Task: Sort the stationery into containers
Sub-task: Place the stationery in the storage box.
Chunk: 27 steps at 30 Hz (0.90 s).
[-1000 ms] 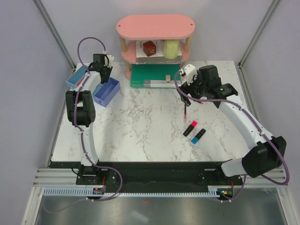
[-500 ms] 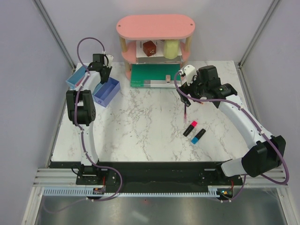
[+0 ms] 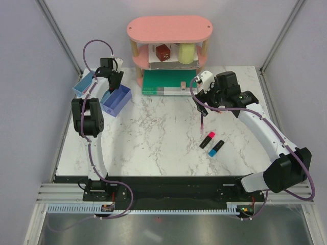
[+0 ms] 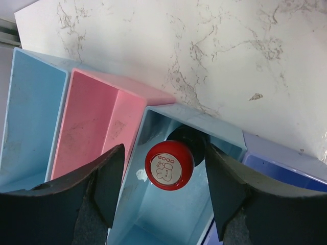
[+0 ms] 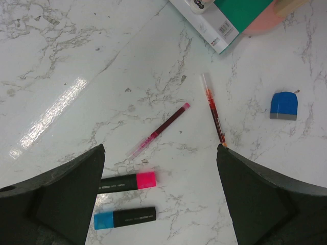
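Note:
The containers point(image 4: 92, 127) are a joined row of bins: light blue, pink, blue, purple-blue. A red-black round piece point(image 4: 169, 164) sits inside the blue bin point(image 4: 153, 214). My left gripper point(image 4: 163, 199) hangs over it, open, with both fingers clear of it. My right gripper point(image 5: 159, 153) is open and empty above the stationery on the marble: a pink-ended highlighter point(image 5: 127, 181), a blue-ended highlighter point(image 5: 125, 218), a thin red pen point(image 5: 214, 109), a dark pink pen point(image 5: 158, 130) and a small blue piece point(image 5: 284, 106). From above, the left gripper point(image 3: 111, 81) is over the containers point(image 3: 116, 99).
A flat green book point(image 3: 163, 81) lies at the back with a small beige piece point(image 3: 182, 85) on it. Behind it stands the pink two-tier shelf point(image 3: 169, 30) holding brown and yellow objects. The bins sit near the table's left edge.
The left gripper's jaws have spread apart and let go of the red-black round piece in the blue bin. The right arm has not moved.

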Motion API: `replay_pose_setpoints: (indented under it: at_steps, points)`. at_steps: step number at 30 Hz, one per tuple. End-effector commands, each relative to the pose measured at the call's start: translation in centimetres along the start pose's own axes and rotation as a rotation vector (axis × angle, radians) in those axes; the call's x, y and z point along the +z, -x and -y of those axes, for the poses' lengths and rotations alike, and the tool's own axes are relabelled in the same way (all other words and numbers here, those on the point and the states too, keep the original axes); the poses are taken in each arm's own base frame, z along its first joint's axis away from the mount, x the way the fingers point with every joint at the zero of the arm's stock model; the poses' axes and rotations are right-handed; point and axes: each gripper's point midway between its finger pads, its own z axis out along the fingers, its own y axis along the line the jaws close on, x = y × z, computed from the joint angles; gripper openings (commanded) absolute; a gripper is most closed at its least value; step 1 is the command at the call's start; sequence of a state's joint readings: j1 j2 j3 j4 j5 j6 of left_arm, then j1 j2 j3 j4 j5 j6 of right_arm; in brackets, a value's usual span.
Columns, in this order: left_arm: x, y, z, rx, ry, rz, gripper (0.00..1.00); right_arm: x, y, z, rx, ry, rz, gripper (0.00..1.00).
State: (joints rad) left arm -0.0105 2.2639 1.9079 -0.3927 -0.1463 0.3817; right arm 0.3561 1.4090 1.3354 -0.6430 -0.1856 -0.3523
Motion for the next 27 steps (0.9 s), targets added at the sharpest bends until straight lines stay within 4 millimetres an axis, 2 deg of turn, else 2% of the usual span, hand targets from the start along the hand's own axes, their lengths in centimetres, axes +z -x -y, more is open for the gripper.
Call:
replay_pose_setpoints:
  at_steps: [1, 5, 6, 7, 13, 15, 16, 20, 21, 24, 27]
  points:
    - [-2.8, 1.4, 0.6, -0.010, -0.043, 0.044, 0.71, 0.0, 0.6, 0.2, 0.003, -0.005, 0.024, 0.98]
    - [-5.2, 1.9, 1.3, -0.003, -0.101, 0.089, 0.71, 0.1, 0.6, 0.3, 0.004, -0.005, 0.026, 0.98]
    - [-5.3, 1.0, 1.9, -0.002, -0.120, 0.078, 0.71, 0.1, 0.7, 0.2, 0.004, -0.003, 0.027, 0.98]
    - [-6.3, 1.8, 1.8, -0.003, -0.124, 0.109, 0.71, 0.1, 0.6, 0.2, 0.005, -0.001, 0.026, 0.98]
    - [-8.2, 1.3, 2.7, 0.008, -0.171, 0.127, 0.71, -0.2, 1.0, 0.2, 0.004, -0.005, 0.037, 0.98]
    - [-8.5, 0.5, 3.2, 0.012, -0.184, 0.113, 0.71, -0.3, 0.8, 0.3, 0.001, -0.009, 0.034, 0.98]
    - [-9.3, 0.7, 3.2, 0.015, -0.187, 0.124, 0.71, -0.4, 0.7, 0.3, -0.001, -0.013, 0.033, 0.98]
    - [-10.4, -1.1, 3.9, 0.061, -0.215, 0.101, 0.68, -0.6, 0.4, 0.3, -0.008, -0.017, 0.031, 0.98]
    - [-10.4, -2.4, 4.5, 0.076, -0.236, 0.077, 0.66, -0.6, 0.4, 0.2, -0.008, -0.017, 0.030, 0.98]
    - [-10.9, -4.1, 5.4, 0.128, -0.274, 0.061, 0.63, -0.7, 0.5, 0.3, -0.006, -0.017, 0.035, 0.98]
    - [-11.8, -5.0, 6.4, 0.161, -0.328, 0.061, 0.61, -0.7, 0.7, 0.3, -0.007, -0.018, 0.038, 0.98]
